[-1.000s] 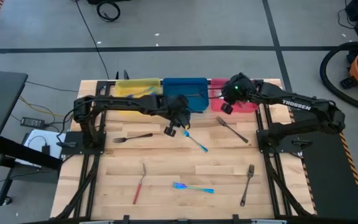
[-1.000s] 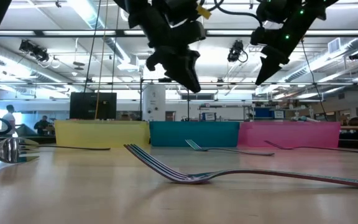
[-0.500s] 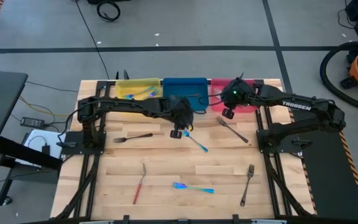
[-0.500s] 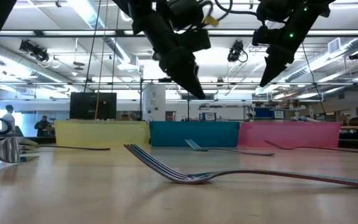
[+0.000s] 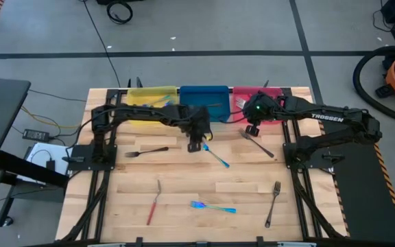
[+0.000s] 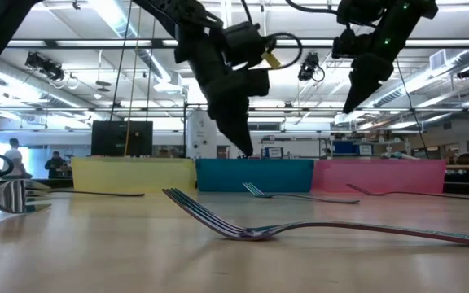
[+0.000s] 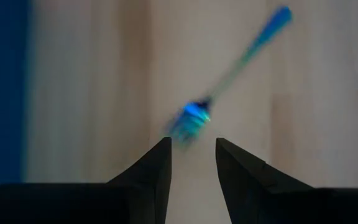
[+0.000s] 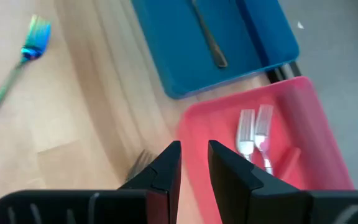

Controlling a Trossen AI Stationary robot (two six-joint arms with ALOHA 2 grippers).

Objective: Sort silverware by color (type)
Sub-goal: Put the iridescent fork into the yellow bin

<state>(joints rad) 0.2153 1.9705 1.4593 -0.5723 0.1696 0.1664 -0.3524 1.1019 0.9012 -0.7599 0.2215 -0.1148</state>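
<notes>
A blue-handled fork lies flat on the wooden table, just in front of the blue tray. My left gripper hangs open right above the fork's head, pointing steeply down; the head lies just beyond its fingertips, untouched. My right gripper is open by a narrow gap, with nothing in it. It hovers over the near edge of the pink tray, above the tines of a grey fork. Two forks lie in the pink tray, and a dark utensil lies in the blue one.
A yellow tray holding blue pieces stands left of the blue tray. Loose on the table are a dark fork, a red-handled fork, another blue piece and a grey fork.
My left gripper has come down toward the head of the blue fork, shifted a little toward the table's right, and rolled about its wrist. My right gripper has drifted slightly toward the near edge, off the pink tray. No silverware has moved.
</notes>
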